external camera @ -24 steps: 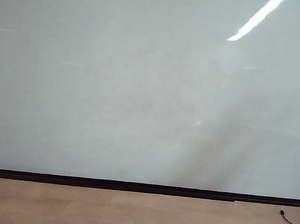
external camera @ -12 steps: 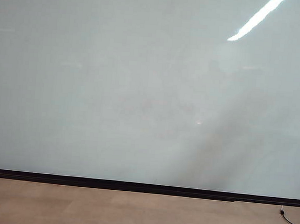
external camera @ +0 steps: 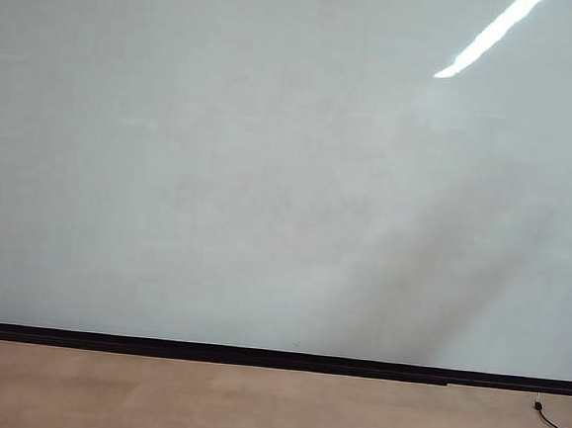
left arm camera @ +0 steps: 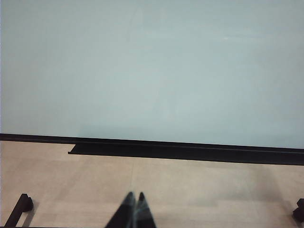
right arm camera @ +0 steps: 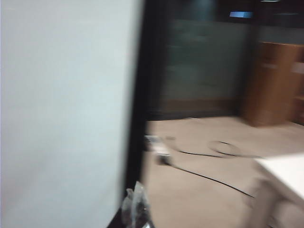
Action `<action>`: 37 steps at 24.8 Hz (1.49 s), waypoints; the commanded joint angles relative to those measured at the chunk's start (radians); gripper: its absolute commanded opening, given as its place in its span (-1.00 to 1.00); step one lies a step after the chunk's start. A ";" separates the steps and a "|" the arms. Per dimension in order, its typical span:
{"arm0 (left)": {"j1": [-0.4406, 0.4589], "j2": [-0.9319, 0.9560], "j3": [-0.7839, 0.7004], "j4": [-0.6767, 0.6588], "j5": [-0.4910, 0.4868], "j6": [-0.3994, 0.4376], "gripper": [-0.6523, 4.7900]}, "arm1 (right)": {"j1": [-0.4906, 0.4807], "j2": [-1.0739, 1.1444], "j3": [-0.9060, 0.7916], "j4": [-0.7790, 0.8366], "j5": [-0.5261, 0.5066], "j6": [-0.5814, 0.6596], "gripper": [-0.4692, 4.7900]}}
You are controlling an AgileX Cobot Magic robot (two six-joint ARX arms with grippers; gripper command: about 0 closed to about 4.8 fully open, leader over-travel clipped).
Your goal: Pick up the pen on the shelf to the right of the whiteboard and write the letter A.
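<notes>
Whiteboard (external camera: pixel 270 163) filling nearly all of the exterior view, glossy pale grey-white, unmarked, with a bright streak of reflected light (external camera: pixel 490 36) toward the upper right and a soft diagonal shadow across the lower right. Black strip (external camera: pixel 255 354) along the bottom edge, tan floor (external camera: pixel 202 401) beneath, and a thin black cable (external camera: pixel 555 424) lying on the floor at the far lower right. No arm visible in that view. From the left wrist view: left gripper (left arm camera: pixel 134 197) low in the frame, fingertips pressed together with no gap and nothing between them, hanging over the floor and pointing toward the whiteboard (left arm camera: pixel 152 71); a long black ledge (left arm camera: pixel 185 151) at the base of the board, ahead of the tips and well apart from them. From the right wrist view, heavily blurred: right gripper (right arm camera: pixel 134 194) just beside the board's dark right edge (right arm camera: pixel 137 109), fingertips together, empty as far as the blur allows. Beyond that edge, floor with black cables (right arm camera: pixel 204 176), a small pale object (right arm camera: pixel 157 145) too smeared to identify, a wooden cabinet (right arm camera: pixel 275 83) at the back, and the corner of a white surface (right arm camera: pixel 285 171). Pen not discernible in any view; no letter on the board.
</notes>
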 commanded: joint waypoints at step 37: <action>-0.001 0.001 0.003 0.005 0.000 0.004 -0.78 | -0.002 0.117 0.164 -0.224 0.130 0.147 0.90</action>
